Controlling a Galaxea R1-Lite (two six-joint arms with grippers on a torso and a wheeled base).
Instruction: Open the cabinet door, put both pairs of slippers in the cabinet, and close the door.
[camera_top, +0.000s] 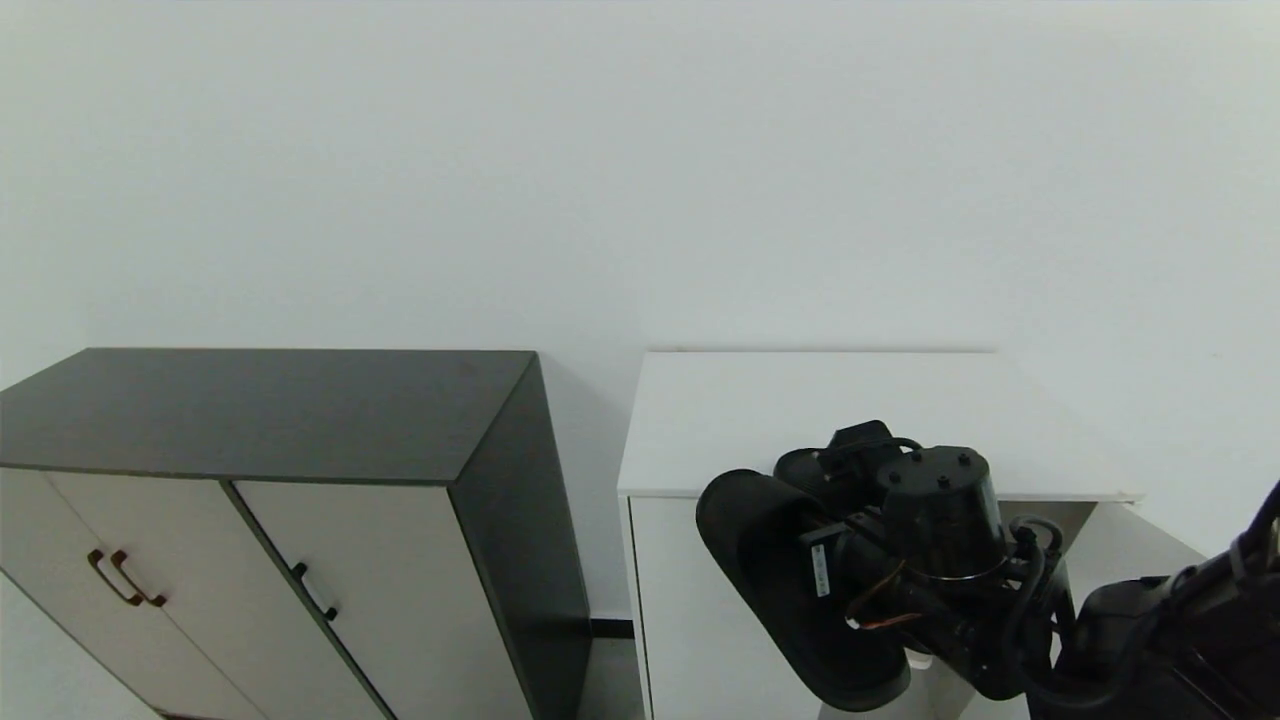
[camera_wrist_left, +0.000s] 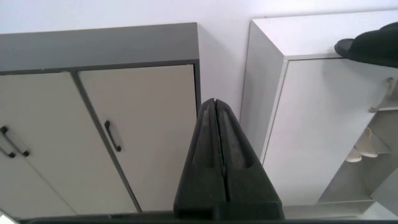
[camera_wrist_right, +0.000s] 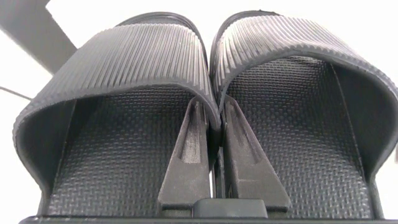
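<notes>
Right claw pinches the adjoining strap edges of the black slippers, so the pair is carried as one, held up before the white cabinet. Left claw closed, empty, facing the grey cabinet.

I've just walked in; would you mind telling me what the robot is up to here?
The right gripper has its fingers shut on a pair of black slippers, pinching their adjoining sides together. It holds them up in front of the white cabinet. That cabinet looks open at the front, with shelves showing inside. The left gripper is shut and empty, and it points toward the dark-topped three-door cabinet, whose doors are closed.
</notes>
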